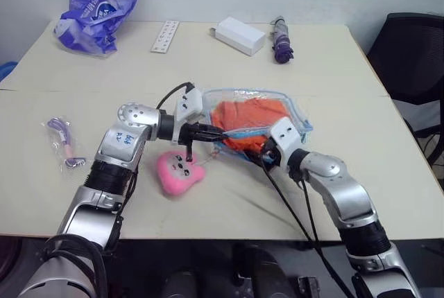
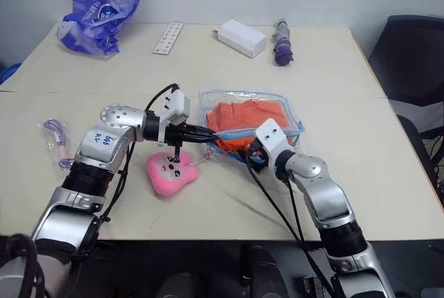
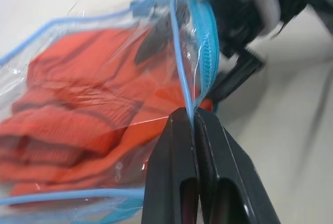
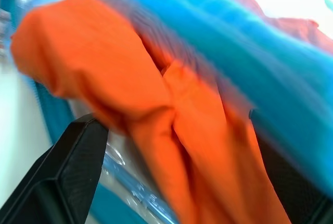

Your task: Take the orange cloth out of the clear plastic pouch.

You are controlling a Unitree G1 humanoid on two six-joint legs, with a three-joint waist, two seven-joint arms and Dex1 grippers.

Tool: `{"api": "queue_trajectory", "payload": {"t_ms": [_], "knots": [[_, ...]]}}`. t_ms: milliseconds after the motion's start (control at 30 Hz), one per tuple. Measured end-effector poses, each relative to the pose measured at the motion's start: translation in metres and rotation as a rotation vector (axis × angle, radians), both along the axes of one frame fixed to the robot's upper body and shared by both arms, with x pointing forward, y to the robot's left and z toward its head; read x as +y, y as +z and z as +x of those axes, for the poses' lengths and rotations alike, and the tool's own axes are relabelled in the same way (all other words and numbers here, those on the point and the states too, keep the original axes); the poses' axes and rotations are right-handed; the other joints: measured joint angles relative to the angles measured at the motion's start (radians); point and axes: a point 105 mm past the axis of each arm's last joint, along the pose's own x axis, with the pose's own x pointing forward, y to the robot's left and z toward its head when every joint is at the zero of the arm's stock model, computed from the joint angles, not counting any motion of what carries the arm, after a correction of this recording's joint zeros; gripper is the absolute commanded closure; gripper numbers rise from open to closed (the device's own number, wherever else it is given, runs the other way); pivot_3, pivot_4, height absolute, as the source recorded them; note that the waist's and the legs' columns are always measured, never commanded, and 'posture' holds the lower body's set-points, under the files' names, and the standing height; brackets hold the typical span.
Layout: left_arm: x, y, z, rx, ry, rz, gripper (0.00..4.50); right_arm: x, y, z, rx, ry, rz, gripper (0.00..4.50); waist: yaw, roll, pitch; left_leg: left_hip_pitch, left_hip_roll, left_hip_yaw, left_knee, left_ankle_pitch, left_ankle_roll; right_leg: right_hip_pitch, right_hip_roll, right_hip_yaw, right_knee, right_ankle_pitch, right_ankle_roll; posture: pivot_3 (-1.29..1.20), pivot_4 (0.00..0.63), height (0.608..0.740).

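Orange cloth [image 1: 248, 119] sits bunched inside the clear plastic pouch [image 1: 295, 112], mid-desk, a fold poking out at the pouch's 6 o'clock mouth. Left gripper [image 3: 193, 122] has its fingers clenched on the pouch's upper film just by the blue zipper trim, lifting the mouth apart. Right gripper [image 1: 262, 152] is at the mouth, at about 5 o'clock from the cloth, fingers [image 4: 73, 161] spread wide to either side of the protruding fold, not yet grasping. Cloth looks light, soft, floppy; likely drags on the glossy film, so best taken at the exposed fold, deep enough to catch several layers. Pouch is slick and thin, may slip from the pinch. Pink plush [image 1: 178, 172] lies at 8 o'clock of the pouch, just beside the left gripper; purple printed bag [image 1: 100, 3] sits far at 11 o'clock on the desk [image 1: 83, 104].
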Motion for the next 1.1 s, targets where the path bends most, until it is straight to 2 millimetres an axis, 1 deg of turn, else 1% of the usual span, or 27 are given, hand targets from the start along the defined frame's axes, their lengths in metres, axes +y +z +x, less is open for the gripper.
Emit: {"api": "queue_trajectory", "payload": {"t_ms": [67,133,200,267,333,433,533,700,800,900,1033,1100], "knots": [[0.002,-0.004,0.001,0.008,0.006,0.005,4.50,-0.001,-0.002,0.001,0.000,-0.005,-0.017,0.09,0.000,0.000,0.000,0.000,0.000,0.000,0.000,0.000,0.000,0.000,0.000,0.000,0.000,0.000,0.000,0.00,0.150,0.740],[0.001,-0.004,0.001,0.005,0.005,0.004,4.50,-0.002,-0.009,0.002,-0.020,0.002,-0.114,0.09,0.001,0.000,0.000,0.000,-0.001,0.000,0.000,0.000,0.000,0.000,0.000,0.000,0.000,0.000,0.000,0.00,0.150,0.740],[0.000,-0.004,0.001,0.014,0.008,-0.007,4.50,0.000,-0.008,0.004,-0.094,0.035,-0.221,0.09,0.000,0.000,0.000,0.000,-0.001,0.000,0.000,0.000,0.000,0.001,0.000,0.000,0.000,0.000,0.000,0.00,0.150,0.740],[-0.004,-0.001,0.000,0.031,0.006,-0.029,4.50,0.003,-0.006,0.009,-0.144,0.048,-0.280,0.09,0.001,0.000,0.000,0.000,0.000,0.000,-0.001,0.000,0.000,0.003,0.000,0.000,0.000,0.000,0.000,0.00,0.150,0.740],[-0.005,0.003,-0.001,0.037,0.004,-0.041,4.50,0.003,-0.007,0.014,-0.163,0.038,-0.296,0.09,0.000,0.000,0.000,0.000,0.000,0.001,-0.001,0.000,0.000,0.003,0.000,0.000,0.000,0.000,0.000,0.00,0.150,0.740],[-0.009,0.009,-0.006,0.034,-0.013,-0.049,4.50,0.004,-0.006,0.027,-0.162,-0.011,-0.256,0.09,-0.001,0.000,0.000,0.000,0.001,0.001,-0.001,0.000,0.000,0.003,-0.001,0.001,0.000,0.000,0.000,0.00,0.150,0.740],[-0.011,0.011,-0.008,0.036,-0.021,-0.055,4.50,0.004,-0.007,0.035,-0.162,-0.021,-0.253,0.72,-0.002,0.000,0.000,0.000,0.002,0.001,-0.001,0.000,0.000,0.003,-0.001,0.001,0.000,0.000,0.000,0.00,0.150,0.740],[-0.014,0.013,-0.007,0.077,0.007,-0.089,4.50,0.004,-0.012,0.037,-0.154,0.002,-0.263,2.44,0.001,0.000,0.000,0.000,0.003,0.000,0.000,0.000,0.000,0.003,-0.002,0.000,0.000,0.000,0.000,0.00,0.150,0.740],[-0.017,0.015,-0.006,0.124,0.029,-0.145,4.50,0.005,-0.014,0.034,-0.155,0.019,-0.267,3.56,0.002,0.000,0.000,0.000,0.002,-0.001,0.000,0.000,0.001,0.003,-0.002,0.000,0.000,0.000,0.000,0.00,0.150,0.740],[-0.019,0.020,-0.002,0.162,0.065,-0.197,4.50,0.001,-0.019,0.029,-0.162,0.032,-0.293,4.49,0.004,0.000,0.000,0.000,0.002,-0.002,0.000,0.000,0.001,0.003,-0.002,0.000,0.000,0.000,0.000,0.00,0.150,0.740],[-0.022,0.037,0.009,0.184,0.125,-0.272,4.50,-0.006,-0.020,0.016,-0.227,0.084,-0.396,4.49,0.004,0.000,0.000,0.000,0.001,-0.003,0.000,0.000,0.001,0.003,-0.002,-0.001,-0.001,0.000,0.000,0.00,0.150,0.740],[-0.024,0.041,0.015,0.194,0.162,-0.297,4.50,-0.009,-0.021,0.006,-0.281,0.140,-0.491,4.49,0.003,0.000,0.000,-0.001,0.000,-0.004,-0.001,0.000,0.001,0.003,-0.002,-0.001,-0.001,0.000,0.000,0.00,0.150,0.740]]}}
